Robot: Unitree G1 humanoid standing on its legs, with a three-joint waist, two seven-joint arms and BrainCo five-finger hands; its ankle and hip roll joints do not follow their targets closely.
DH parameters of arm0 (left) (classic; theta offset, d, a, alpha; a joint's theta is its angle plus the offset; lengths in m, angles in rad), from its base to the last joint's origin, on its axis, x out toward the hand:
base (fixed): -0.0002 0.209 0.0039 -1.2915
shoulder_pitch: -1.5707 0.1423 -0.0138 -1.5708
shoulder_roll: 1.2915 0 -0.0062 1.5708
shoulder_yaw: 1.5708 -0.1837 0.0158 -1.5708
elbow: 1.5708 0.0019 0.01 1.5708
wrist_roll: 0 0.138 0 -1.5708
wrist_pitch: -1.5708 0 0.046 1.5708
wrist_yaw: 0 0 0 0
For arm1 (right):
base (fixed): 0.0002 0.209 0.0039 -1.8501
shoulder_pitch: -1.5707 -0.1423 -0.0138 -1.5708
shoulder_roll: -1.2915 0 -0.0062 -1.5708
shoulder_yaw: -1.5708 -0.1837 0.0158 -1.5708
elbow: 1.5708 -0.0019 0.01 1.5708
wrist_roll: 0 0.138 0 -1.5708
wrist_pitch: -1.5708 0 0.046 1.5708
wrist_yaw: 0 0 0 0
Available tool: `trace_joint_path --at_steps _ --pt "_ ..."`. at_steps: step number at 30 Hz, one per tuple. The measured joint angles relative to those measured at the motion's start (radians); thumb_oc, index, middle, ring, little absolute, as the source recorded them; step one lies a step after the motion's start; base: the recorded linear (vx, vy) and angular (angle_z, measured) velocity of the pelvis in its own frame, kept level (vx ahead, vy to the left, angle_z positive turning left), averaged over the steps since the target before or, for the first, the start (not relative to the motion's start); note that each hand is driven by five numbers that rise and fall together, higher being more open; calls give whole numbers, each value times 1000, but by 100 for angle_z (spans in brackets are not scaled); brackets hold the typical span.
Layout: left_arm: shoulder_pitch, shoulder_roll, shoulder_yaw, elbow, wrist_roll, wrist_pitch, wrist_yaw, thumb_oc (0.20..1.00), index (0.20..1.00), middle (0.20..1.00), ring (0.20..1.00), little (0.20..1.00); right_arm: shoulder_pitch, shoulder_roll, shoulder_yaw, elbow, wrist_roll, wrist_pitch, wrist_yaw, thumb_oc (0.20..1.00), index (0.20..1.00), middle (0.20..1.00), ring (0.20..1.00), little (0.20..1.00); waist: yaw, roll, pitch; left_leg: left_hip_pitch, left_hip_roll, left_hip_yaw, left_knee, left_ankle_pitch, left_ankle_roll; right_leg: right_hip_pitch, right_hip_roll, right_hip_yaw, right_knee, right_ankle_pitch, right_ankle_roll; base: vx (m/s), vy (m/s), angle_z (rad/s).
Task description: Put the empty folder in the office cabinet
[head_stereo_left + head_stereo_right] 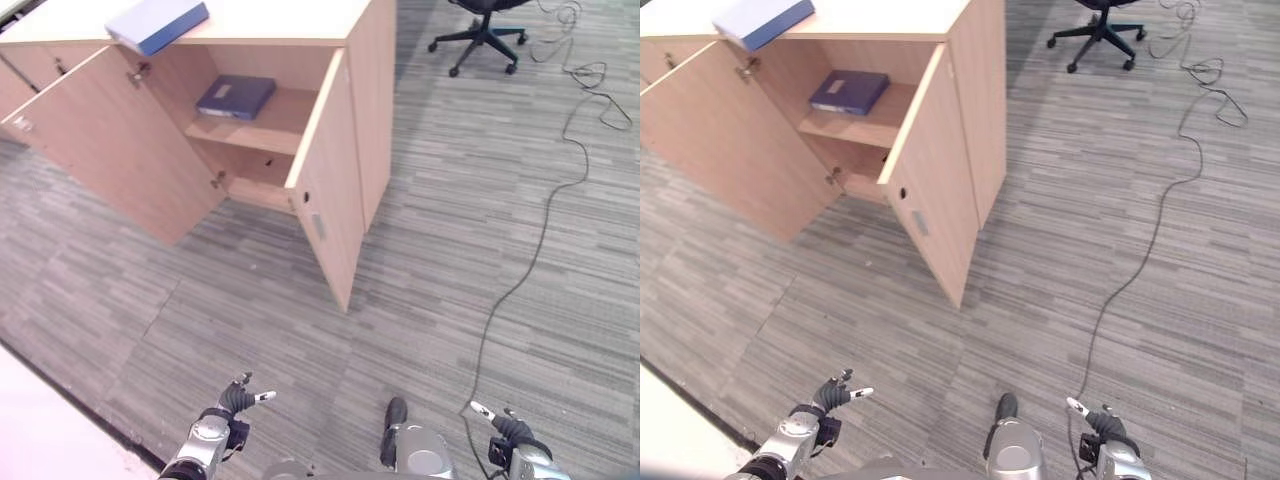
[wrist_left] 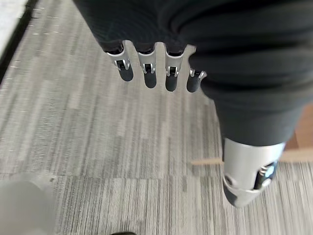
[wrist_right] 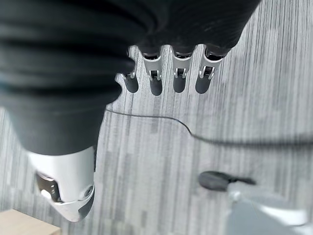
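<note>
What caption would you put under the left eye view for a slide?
Cabinet doors open, one dark blue folder on its shelf, a lighter one on top; both hands low, open, empty.

The folder (image 1: 236, 96) is dark blue and lies flat on the cabinet's (image 1: 365, 110) upper shelf, toward the left side, turned a little askew to the shelf's front edge. My fingers hold nothing. The cabinet is light wood, standing on the carpet with both doors swung wide open, the left door (image 1: 110, 145) and the right door (image 1: 328, 190) angled out toward me. A lighter blue folder (image 1: 158, 24) lies flat on the cabinet's top, near its front edge, overhanging it slightly.
</note>
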Motion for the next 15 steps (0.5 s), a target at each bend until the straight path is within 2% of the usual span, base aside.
trace_joint_path --at_steps 1,2,4,5,7,8,9,10,11,12,13,14,15 --pt "-2 1 2 -7 -1 3 1 1000 1000 1000 1000 1000 5 2 3 -8 0 0 -1 1000 1000 1000 1000 1000 -15 -7 4 -33 1 -20 -48 -9 -4 21 4 17 -17 -6 -1 321 190 -71" --pt "3 2 0 -11 -1 -2 2 1000 1000 1000 1000 1000 9 -1 6 -7 0 5 -2 1000 1000 1000 1000 1000 4 -12 7 -21 2 -10 -137 -9 13 30 7 23 -14 -5 -5 337 304 -56" --pt "-3 6 3 -21 -1 -4 3 1000 1000 1000 1000 1000 11 -1 21 -15 0 1 -2 1000 1000 1000 1000 1000 -2 -3 4 -30 34 -20 -244 -4 9 66 22 51 -33 -11 -5 359 340 -86" --pt "7 6 -1 -22 -1 -7 4 1000 1000 1000 1000 1000 19 -7 25 -22 -1 3 -1 1000 1000 1000 1000 1000 14 -5 5 33 42 -35 -509 6 17 87 36 117 -33 -26 11 196 191 -92" --pt "4 4 -1 -18 -2 -6 4 1000 1000 1000 1000 1000 17 -16 28 -18 -1 1 -3 1000 1000 1000 1000 1000 17 10 8 37 53 -67 -623 35 -11 104 46 152 -43 -25 21 277 270 -92" --pt "0 3 -1 -19 -2 -8 5 1000 1000 1000 1000 1000 22 -32 31 -15 -3 3 -2 1000 1000 1000 1000 1000 22 27 10 26 54 -120 -675 64 -10 110 46 188 -39 -30 31 266 258 -76" --pt "1 4 0 -19 -2 -9 6 1000 1000 1000 1000 1000 26 -35 31 -13 -4 3 -3 1000 1000 1000 1000 1000 26 33 7 25 53 -166 -719 78 -17 112 45 207 -41 -32 42 266 258 -72" --pt "1 4 0 -18 -3 -11 9 1000 1000 1000 1000 1000 31 -38 30 -13 -5 4 -3 1000 1000 1000 1000 1000 29 39 7 29 49 -196 -734 89 -4 113 43 216 -39 -33 46 181 161 -54" --pt "3 3 -1 -18 -5 -11 11 1000 1000 1000 1000 1000 34 -46 32 -14 -6 4 -2 1000 1000 1000 1000 1000 33 50 14 24 44 -206 -721 128 20 117 34 235 -29 -38 64 235 213 -50" --pt "9 -2 -1 -13 -12 -13 12 1000 1000 1000 1000 1000 44 -52 30 -14 -11 4 -2 1000 1000 1000 1000 1000 31 51 18 11 45 -221 -719 174 11 121 22 258 -30 -47 77 193 214 -50" --pt "12 -4 -1 1 -22 -16 12 1000 1000 1000 1000 1000 44 -54 30 -13 -13 5 -3 1000 1000 1000 1000 1000 31 58 14 8 44 -249 -733 181 5 123 12 266 -31 -58 85 223 317 -48" --pt "7 -2 -1 32 -23 -17 17 1000 1000 1000 1000 1000 50 -55 22 -10 -14 8 -1 1000 1000 1000 1000 1000 36 53 19 1 46 -281 -737 185 10 120 -24 294 -15 -73 121 217 367 -47" --pt "9 -2 -1 38 -22 -19 20 1000 1000 1000 1000 1000 48 -55 18 -9 -14 9 0 1000 1000 1000 1000 1000 43 47 24 0 47 -297 -734 185 10 116 -51 314 -3 -80 143 221 380 -49"
